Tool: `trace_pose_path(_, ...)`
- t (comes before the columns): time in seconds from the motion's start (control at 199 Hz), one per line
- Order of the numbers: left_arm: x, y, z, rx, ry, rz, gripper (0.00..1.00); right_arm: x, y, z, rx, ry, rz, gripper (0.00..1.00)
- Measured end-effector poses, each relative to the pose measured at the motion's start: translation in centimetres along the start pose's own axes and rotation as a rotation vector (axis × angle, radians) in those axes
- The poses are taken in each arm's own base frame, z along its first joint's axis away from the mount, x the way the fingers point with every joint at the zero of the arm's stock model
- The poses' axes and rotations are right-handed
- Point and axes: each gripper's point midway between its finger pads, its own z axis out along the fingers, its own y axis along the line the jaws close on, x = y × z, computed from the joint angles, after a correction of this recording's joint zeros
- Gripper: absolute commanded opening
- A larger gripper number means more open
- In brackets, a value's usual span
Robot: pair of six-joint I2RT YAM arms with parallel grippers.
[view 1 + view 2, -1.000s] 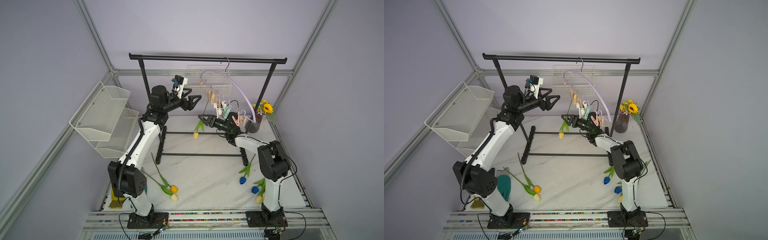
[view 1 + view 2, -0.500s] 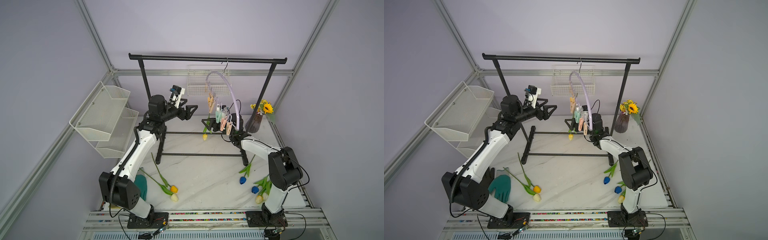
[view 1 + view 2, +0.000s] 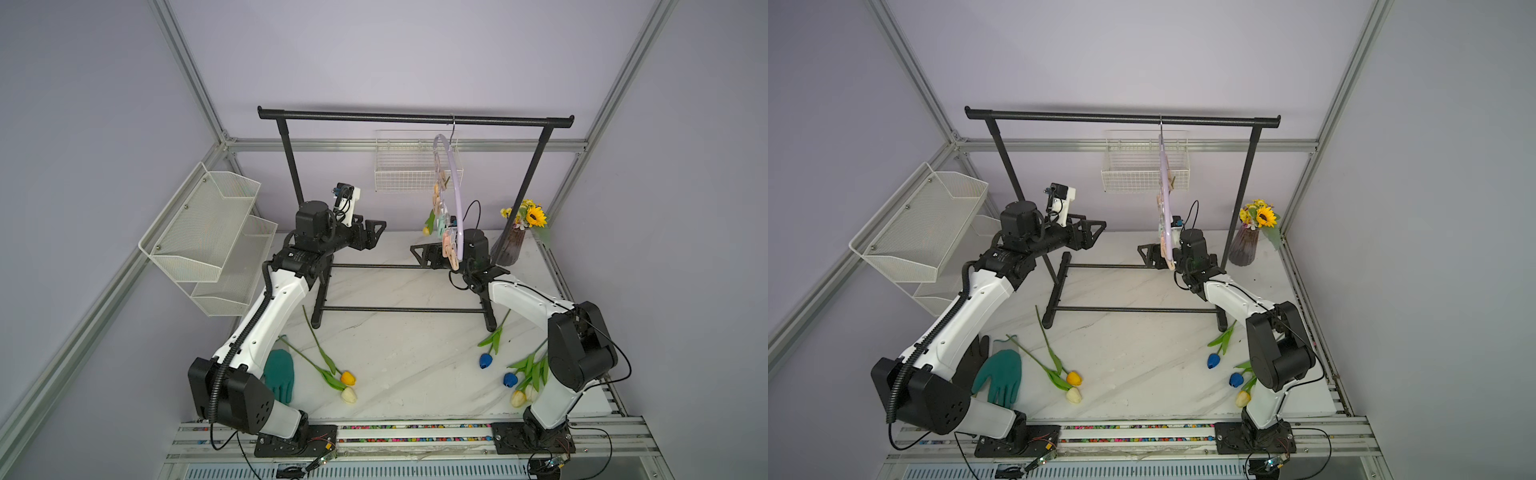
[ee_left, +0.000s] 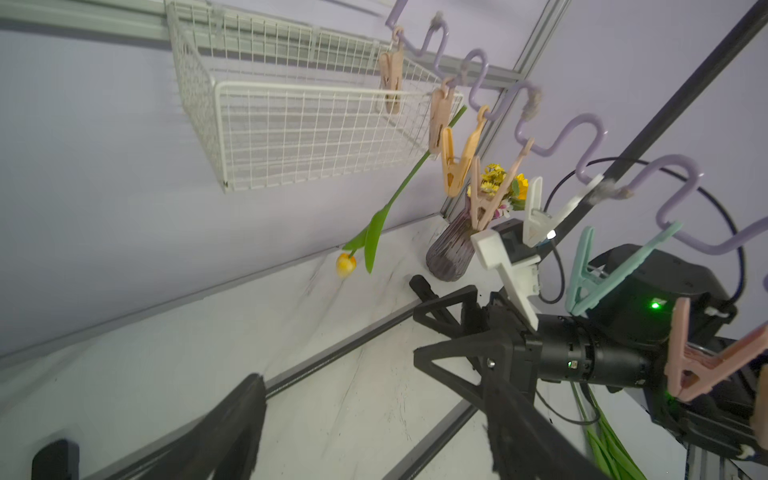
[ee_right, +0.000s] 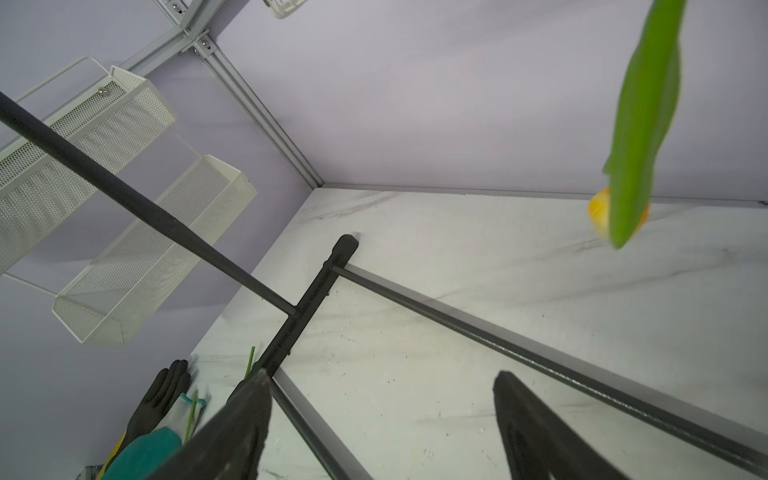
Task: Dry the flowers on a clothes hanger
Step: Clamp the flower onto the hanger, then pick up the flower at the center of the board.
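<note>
The lilac clothes hanger (image 3: 455,187) hangs by its hook from the black rack bar, its clothespins in a row. One yellow tulip (image 4: 345,264) hangs head down from a peach pin, also seen in the right wrist view as the tulip (image 5: 642,124). My left gripper (image 3: 380,233) is open and empty, to the left of the hanger and apart from it. My right gripper (image 3: 415,254) stands open and empty level with the lowest pins, its fingers just left of them. Several more flowers lie on the table: an orange tulip (image 3: 347,377), a cream tulip (image 3: 349,395), and a blue tulip (image 3: 485,360).
The black garment rack (image 3: 415,117) spans the back, its base bars on the marble table (image 3: 395,365). A white wire basket (image 3: 399,178) hangs behind the hanger. Mesh baskets (image 3: 208,224) hang on the left wall. A sunflower vase (image 3: 512,247) stands at the back right, a green glove (image 3: 279,374) at the front left.
Both grippers have drawn back and down from the hanger, and the right one has opened wider. The hanger has swung round, with the yellow tulip left hanging from its pin.
</note>
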Motion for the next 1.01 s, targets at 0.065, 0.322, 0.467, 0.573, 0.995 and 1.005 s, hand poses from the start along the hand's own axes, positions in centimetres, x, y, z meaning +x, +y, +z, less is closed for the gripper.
trace_pose_path(0.065, 1.7, 0.8, -0.2, -0.038, 0.043, -0.044, 0.82, 0.3, 0.3, -0.9, 0.006, 0.018, -0.001, 0.86)
trace_pose_path(0.322, 10.8, 3.6, -1.5, -0.180, 0.232, -0.228, 0.82, 4.5, 2.2, -4.1, -0.008, 0.121, 0.046, 0.86)
trace_pose_path(0.467, 17.5, 6.1, -2.6, -0.325, 0.373, -0.340, 0.82, 10.7, 5.2, -3.9, -0.076, 0.257, 0.086, 0.86)
trace_pose_path(0.573, 21.3, 7.5, -4.0, -0.442, 0.461, -0.411, 0.82, 14.8, 7.8, -4.0, -0.114, 0.351, 0.084, 0.85)
trace_pose_path(0.995, 31.9, 11.3, -11.9, -0.893, 0.684, -0.565, 0.62, 24.0, 12.8, -2.8, -0.174, 0.559, 0.020, 0.85)
trace_pose_path(1.005, 32.1, 11.4, -12.0, -0.901, 0.689, -0.567, 0.62, 24.1, 12.8, -2.8, -0.172, 0.559, 0.019, 0.85)
